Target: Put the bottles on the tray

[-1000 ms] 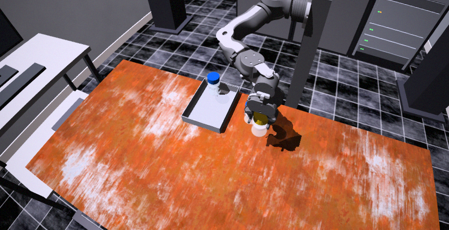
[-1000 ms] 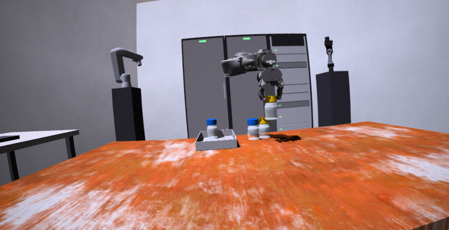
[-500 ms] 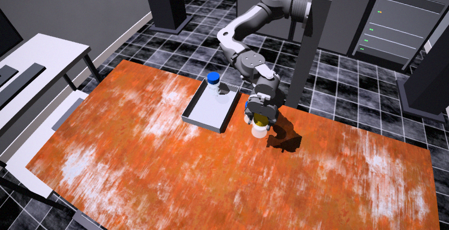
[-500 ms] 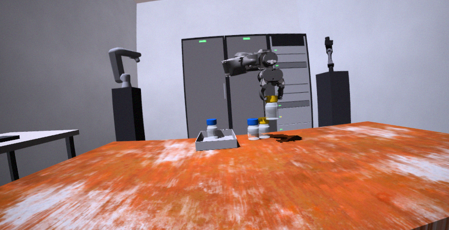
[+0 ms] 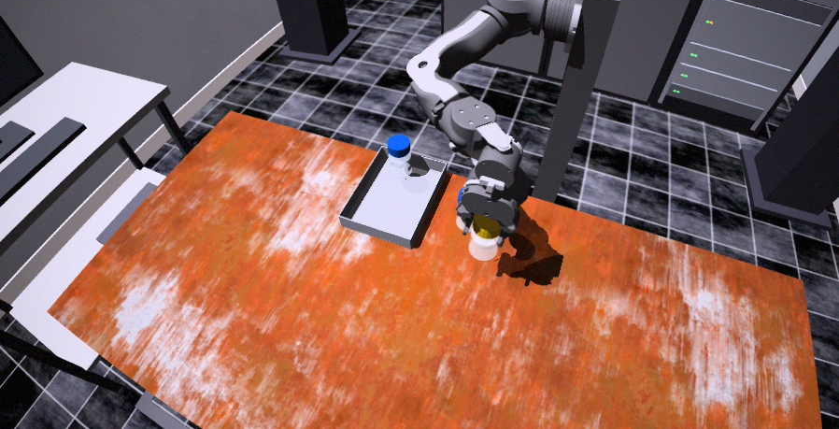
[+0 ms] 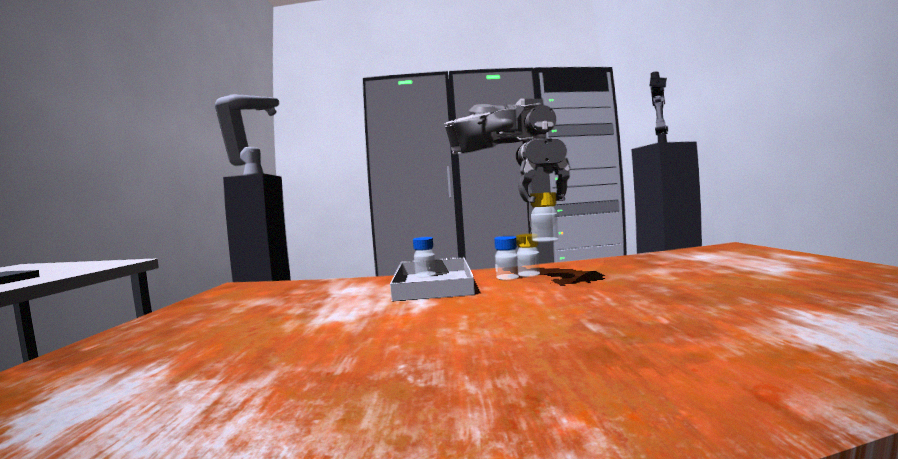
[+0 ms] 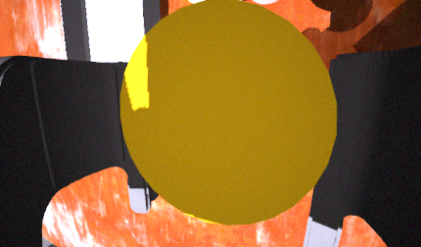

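Grey tray (image 6: 432,287) at the far side of the orange table (image 6: 439,361), taken here as the landmark. Inside the tray, near its far corner, one clear bottle with a blue cap (image 6: 423,255), standing upright. Just to the right of the tray, outside it and on the table, a second blue-capped bottle (image 6: 505,257), also upright. Touching or nearly touching that one on its right, a yellow-capped bottle (image 6: 526,255) on the table, partly hidden behind it. Further right of the tray and well above the table, the gripper (image 6: 544,196) pointing straight down, clamped on the cap of another yellow-capped bottle (image 6: 544,220), which hangs upright in the air, clear of the surface. From the wrist view, yellow cap (image 7: 228,112) filling most of the frame, with a dark finger (image 7: 61,118) pressed against it on each side. From above, gripper (image 5: 486,227) and its lifted bottle (image 5: 483,246) right of the tray's near right corner, shadow (image 5: 528,255) thrown on the table further to the right.
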{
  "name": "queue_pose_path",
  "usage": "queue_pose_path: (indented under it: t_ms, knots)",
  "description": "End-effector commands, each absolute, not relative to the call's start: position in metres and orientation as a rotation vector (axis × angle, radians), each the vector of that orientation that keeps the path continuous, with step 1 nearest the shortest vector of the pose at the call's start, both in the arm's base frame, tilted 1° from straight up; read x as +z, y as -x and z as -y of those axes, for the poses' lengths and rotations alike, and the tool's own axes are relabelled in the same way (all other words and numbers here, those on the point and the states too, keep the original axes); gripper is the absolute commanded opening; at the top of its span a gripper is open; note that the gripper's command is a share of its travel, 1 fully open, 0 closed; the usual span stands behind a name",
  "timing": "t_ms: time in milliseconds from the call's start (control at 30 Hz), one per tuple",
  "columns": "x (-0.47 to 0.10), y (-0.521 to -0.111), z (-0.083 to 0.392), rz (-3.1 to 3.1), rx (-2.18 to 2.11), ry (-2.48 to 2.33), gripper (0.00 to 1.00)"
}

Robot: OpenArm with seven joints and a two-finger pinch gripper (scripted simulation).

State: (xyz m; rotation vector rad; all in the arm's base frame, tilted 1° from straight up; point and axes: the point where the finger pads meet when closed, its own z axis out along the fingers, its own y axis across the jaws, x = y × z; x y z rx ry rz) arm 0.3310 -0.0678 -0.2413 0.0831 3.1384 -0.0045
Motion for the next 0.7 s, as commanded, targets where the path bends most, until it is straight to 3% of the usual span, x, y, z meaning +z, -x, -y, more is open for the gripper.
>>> queue_pose_path:
  t_ms: [0, 667]
  knots:
    - [-0.245, -0.331, 0.066, -3.135, 0.009, -0.075, 0.00]
    - [-0.287, -0.332, 0.065, -3.132, 0.018, -0.072, 0.00]
